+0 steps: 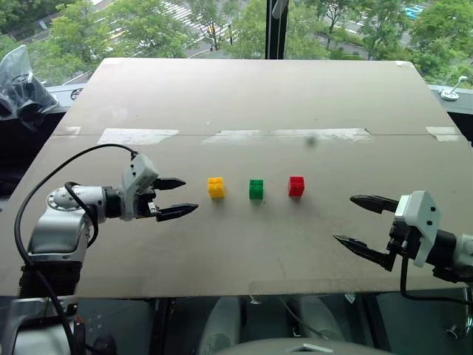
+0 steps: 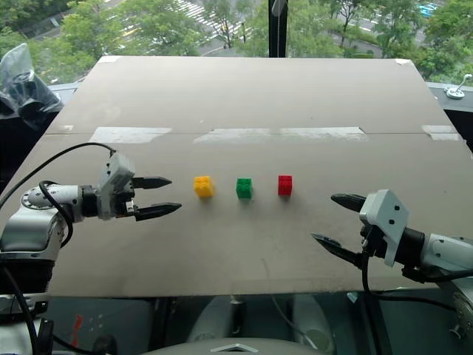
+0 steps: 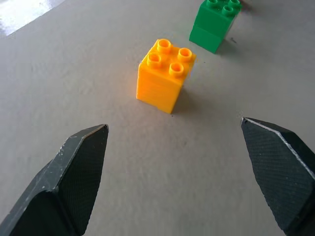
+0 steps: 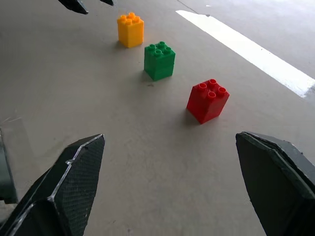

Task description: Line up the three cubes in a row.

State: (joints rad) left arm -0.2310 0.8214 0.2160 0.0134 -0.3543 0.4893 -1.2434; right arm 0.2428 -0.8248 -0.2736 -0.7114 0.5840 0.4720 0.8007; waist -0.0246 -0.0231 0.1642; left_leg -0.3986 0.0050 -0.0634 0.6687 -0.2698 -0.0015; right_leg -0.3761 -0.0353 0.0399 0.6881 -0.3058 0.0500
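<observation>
The 3 cubes, yellow brick (image 1: 216,188), green brick (image 1: 256,188) and red brick (image 1: 296,186), seem evenly lined. Left gripper (image 1: 177,197) and right gripper (image 1: 363,223) are both released and empty; withdraw them without nudging.

On the plain grey-brown counter (image 1: 244,244), crossed by pale tape strips (image 1: 288,135), stand a yellow cube (image 1: 216,188), a green cube (image 1: 256,188) and a red cube (image 1: 296,186). Both claws have black fingers (image 1: 177,211) on white housings.
</observation>
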